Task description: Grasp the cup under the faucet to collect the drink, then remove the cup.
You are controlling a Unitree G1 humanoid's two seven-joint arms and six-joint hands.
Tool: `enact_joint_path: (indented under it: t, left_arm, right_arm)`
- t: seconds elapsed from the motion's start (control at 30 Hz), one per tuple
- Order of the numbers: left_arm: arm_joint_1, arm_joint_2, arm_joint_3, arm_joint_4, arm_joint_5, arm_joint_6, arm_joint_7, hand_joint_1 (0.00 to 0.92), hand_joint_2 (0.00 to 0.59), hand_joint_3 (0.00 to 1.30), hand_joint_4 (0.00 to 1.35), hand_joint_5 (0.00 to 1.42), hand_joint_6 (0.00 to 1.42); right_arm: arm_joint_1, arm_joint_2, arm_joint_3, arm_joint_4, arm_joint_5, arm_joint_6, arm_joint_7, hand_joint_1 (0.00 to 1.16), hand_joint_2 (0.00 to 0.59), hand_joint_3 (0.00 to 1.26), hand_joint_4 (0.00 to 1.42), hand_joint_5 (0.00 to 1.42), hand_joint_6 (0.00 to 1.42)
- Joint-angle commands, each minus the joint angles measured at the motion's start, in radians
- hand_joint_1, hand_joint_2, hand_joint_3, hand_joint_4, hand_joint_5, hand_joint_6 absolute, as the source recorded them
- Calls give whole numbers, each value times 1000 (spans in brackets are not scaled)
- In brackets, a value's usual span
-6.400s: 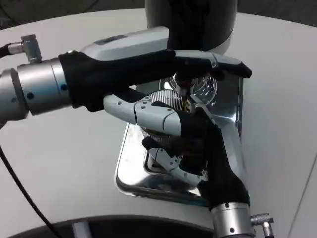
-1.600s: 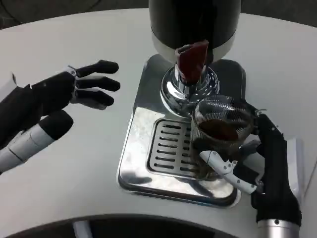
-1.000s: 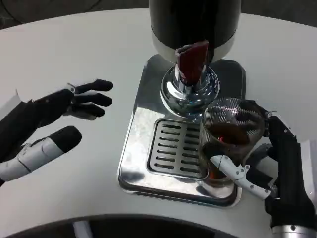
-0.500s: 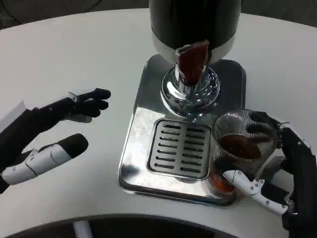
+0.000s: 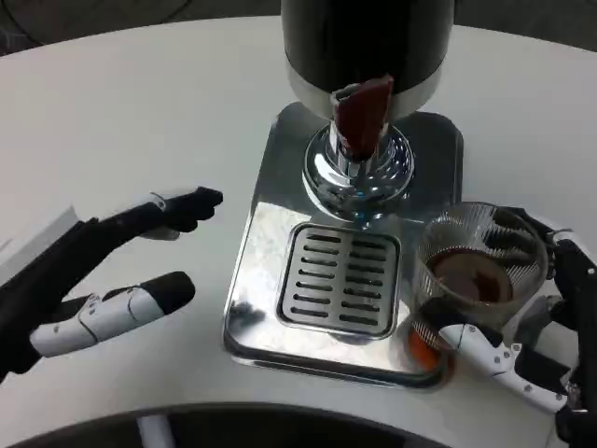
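A ribbed clear cup [image 5: 474,280] holding dark brown drink is gripped by my right hand [image 5: 550,327] at the lower right, over the right front corner of the steel drip tray [image 5: 270,252]. It is to the right of the faucet [image 5: 361,117], whose red lever sticks out below the black dispenser [image 5: 366,42]. My left hand [image 5: 103,275] is at the lower left over the white table, fingers spread apart and holding nothing.
The slotted grate [image 5: 340,280] in the tray is bare. The white table [image 5: 140,112] stretches wide to the left and behind. A dark curved edge [image 5: 233,425] runs along the bottom of the picture.
My right hand has carried the cup to the right, off the grate and away from the faucet. My left hand has drawn back from the dispenser and sunk toward the lower left.
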Motion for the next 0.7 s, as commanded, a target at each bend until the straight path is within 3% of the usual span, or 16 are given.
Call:
enact_joint_path:
  t: [0.03, 0.7]
  left_arm:
    - [20, 27, -20, -13, 56, -8, 18, 0, 80, 182, 143, 173, 199]
    - [35, 48, -51, -49, 129, -11, 32, 0, 80, 143, 59, 98, 147]
  right_arm:
    - [43, 4, 1, -55, 15, -59, 9, 848, 186, 878, 1032, 1272, 1195]
    - [144, 10, 11, -116, 12, -96, 37, 848, 186, 915, 1070, 1313, 1251]
